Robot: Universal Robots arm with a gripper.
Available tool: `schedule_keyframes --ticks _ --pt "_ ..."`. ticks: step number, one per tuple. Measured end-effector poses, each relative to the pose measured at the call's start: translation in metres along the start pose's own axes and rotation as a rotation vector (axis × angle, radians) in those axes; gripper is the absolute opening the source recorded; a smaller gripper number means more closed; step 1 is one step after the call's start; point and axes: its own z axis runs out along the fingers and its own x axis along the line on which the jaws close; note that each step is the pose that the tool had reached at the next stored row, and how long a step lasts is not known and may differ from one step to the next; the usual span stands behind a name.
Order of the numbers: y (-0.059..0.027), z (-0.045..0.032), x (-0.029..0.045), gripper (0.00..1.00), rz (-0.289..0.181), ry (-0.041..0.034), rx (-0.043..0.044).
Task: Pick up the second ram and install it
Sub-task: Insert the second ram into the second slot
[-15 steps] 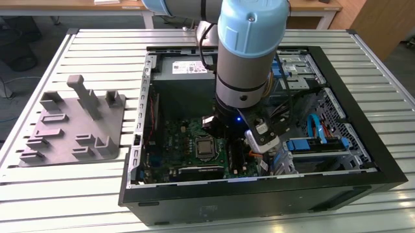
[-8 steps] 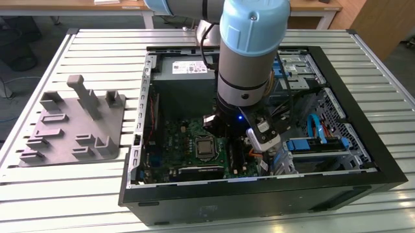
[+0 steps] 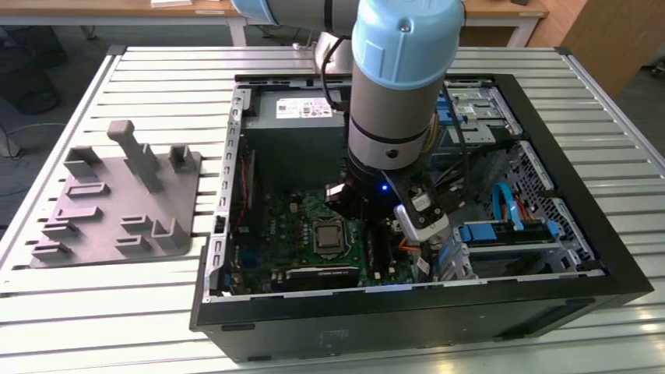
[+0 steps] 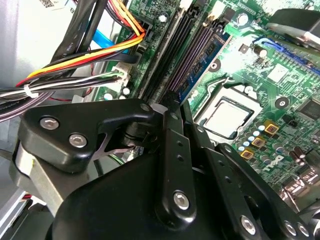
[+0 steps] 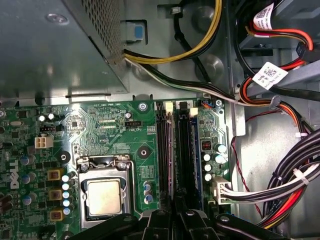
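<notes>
My gripper [image 5: 174,216] is low inside the open computer case [image 3: 582,234], right over the memory slots [image 5: 182,150] beside the processor [image 5: 104,197]. Its black fingers [image 4: 170,145] are pressed together. They are shut on the second ram [image 5: 174,200], which stands edge-on between them in line with the slots. A long blue stretch of it shows past the fingertips; the black chips are in plain view. In the exterior view the gripper [image 3: 400,222] hangs over the green motherboard [image 3: 301,226].
Bundles of coloured cables [image 5: 295,185] run close beside the slots. The metal power supply box [image 5: 50,45] sits at one end of the board. A blue-and-black drive bay [image 3: 509,230] fills the case on the exterior view's right. A grey parts fixture [image 3: 120,202] rests on the slatted table [image 3: 62,288].
</notes>
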Motion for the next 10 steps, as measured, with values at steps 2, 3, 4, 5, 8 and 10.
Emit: schedule_keyframes --ticks 2,3,4,5,8,10 --pt "0.0000 0.0001 0.0000 0.14 -0.001 -0.0001 0.0011" --pt "0.0000 0.0001 0.0000 0.14 -0.001 -0.0002 0.0020" --pt "0.0000 0.0002 0.0000 0.14 -0.001 -0.0003 0.0031" --pt "0.0000 0.0002 0.0000 0.14 -0.002 -0.0003 0.0042" --pt "0.0000 0.0010 0.0000 0.14 -0.002 -0.0006 0.0070" --pt "-0.0001 0.0022 0.0000 0.14 -0.002 -0.0006 0.0087"
